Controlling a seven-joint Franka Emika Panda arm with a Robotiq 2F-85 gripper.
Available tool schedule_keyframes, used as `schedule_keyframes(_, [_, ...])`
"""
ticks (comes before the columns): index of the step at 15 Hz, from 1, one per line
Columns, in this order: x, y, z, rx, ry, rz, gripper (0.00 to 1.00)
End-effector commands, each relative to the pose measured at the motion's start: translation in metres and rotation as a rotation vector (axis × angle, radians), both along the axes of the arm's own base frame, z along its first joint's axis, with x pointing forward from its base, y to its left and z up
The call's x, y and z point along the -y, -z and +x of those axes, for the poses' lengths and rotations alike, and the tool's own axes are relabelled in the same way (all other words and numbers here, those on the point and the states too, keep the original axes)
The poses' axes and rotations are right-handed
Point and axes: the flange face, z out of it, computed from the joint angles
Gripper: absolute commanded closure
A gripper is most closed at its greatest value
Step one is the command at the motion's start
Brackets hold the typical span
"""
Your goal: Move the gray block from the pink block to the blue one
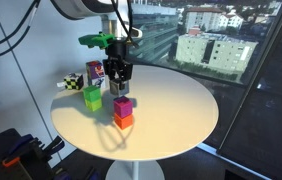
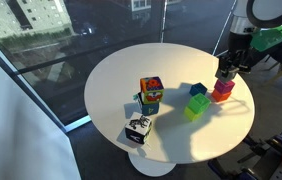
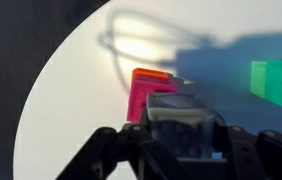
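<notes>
On the table (image 2: 111, 80), the blue block (image 2: 198, 90) lies to the left of the stack, with a green block (image 2: 196, 107) just beside it. Further right, the pink block (image 2: 223, 91) rests on a red-orange block (image 2: 221, 101). The gripper (image 2: 226, 78) hangs over this stack. In the wrist view the gray block (image 3: 181, 112) sits between the jaws, which seem clamped on its two sides. It does not touch the pink block. I judge it light, stiff and rather smooth, so its flat opposite faces, taken near the middle, are the best hold.
</notes>
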Motion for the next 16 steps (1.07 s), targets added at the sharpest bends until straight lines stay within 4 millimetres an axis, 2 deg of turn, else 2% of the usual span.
schedule_keyframes(1, [-0.010,-0.001,0.021,-0.007,0.009,-0.011,0.71])
schedule_keyframes(10, [-0.029,0.027,0.061,-0.029,-0.013,-0.024,0.71])
schedule_keyframes(16, [-0.044,0.046,0.076,-0.046,-0.032,-0.036,0.71])
